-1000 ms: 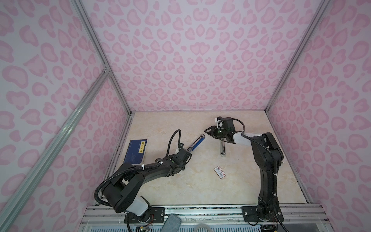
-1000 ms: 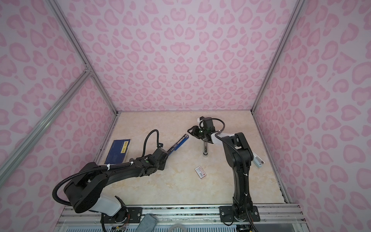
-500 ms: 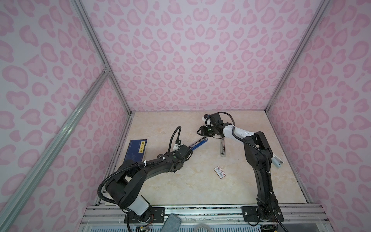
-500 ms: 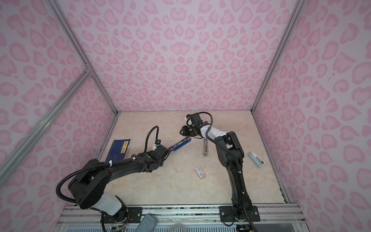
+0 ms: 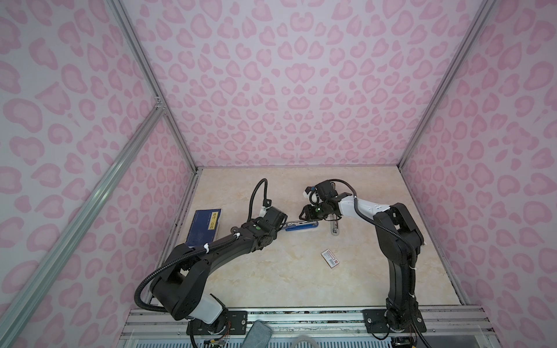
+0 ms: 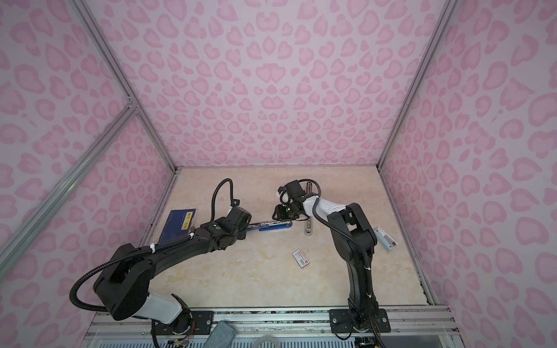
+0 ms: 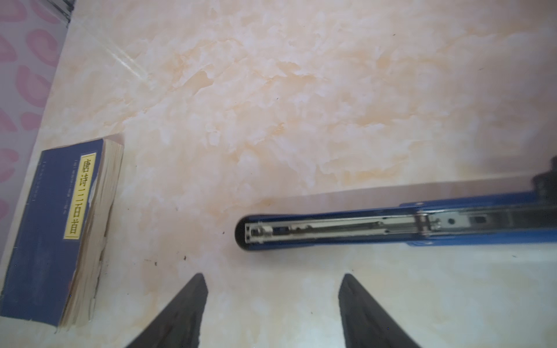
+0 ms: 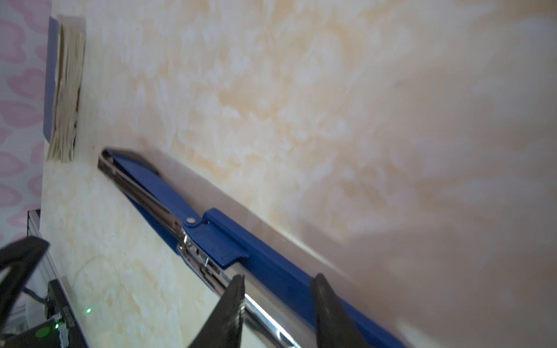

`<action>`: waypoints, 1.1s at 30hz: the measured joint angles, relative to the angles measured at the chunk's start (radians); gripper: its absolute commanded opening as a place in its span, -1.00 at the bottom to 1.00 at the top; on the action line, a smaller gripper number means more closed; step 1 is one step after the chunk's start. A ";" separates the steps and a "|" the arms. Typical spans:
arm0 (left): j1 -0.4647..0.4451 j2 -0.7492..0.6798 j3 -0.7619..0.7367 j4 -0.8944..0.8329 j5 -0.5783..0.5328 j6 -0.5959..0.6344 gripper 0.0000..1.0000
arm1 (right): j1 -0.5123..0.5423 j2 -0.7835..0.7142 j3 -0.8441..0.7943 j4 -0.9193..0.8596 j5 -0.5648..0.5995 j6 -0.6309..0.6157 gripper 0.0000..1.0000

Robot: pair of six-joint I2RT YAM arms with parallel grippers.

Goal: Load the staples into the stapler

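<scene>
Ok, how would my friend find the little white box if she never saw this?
Find the pale marble table inside the pink-spotted walls, then the long blue stapler in its middle. Come toward the front edge and a bit right: the little box lies flat there alone. It's white with a red label, while the stapler and book are blue.

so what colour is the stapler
The stapler is blue, with silver metal inside; it shows best in the left wrist view.

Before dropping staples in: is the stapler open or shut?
Open. The stapler's metal channel is uncovered, with its rod and pusher showing in the left wrist view. Whether it is already loaded, cannot tell.
</scene>
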 measured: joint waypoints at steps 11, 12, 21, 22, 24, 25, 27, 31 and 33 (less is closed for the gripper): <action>-0.029 -0.023 -0.040 -0.026 0.258 -0.133 0.51 | 0.108 -0.152 -0.246 0.144 -0.129 0.056 -0.16; -0.033 -0.010 -0.040 -0.026 0.274 -0.146 0.52 | 0.098 -0.175 -0.272 0.169 -0.129 0.066 -0.14; -0.050 0.128 0.018 -0.029 0.365 -0.235 0.52 | -0.027 -0.399 -0.495 0.313 -0.080 0.151 -0.10; -0.051 0.146 0.029 -0.030 0.368 -0.240 0.50 | -0.036 -0.417 -0.512 0.321 -0.076 0.153 -0.10; -0.053 0.186 0.056 -0.029 0.375 -0.246 0.41 | -0.053 -0.444 -0.541 0.327 -0.072 0.159 -0.10; -0.054 0.207 0.069 -0.029 0.383 -0.246 0.35 | -0.061 -0.459 -0.557 0.329 -0.068 0.163 -0.10; -0.056 0.238 0.087 -0.032 0.382 -0.246 0.20 | -0.072 -0.481 -0.581 0.333 -0.057 0.174 -0.10; -0.055 0.281 0.142 -0.057 0.370 -0.230 -0.10 | -0.077 -0.516 -0.609 0.339 -0.032 0.183 -0.12; -0.053 0.314 0.192 -0.066 0.352 -0.200 -0.25 | -0.082 -0.531 -0.624 0.345 -0.024 0.187 -0.13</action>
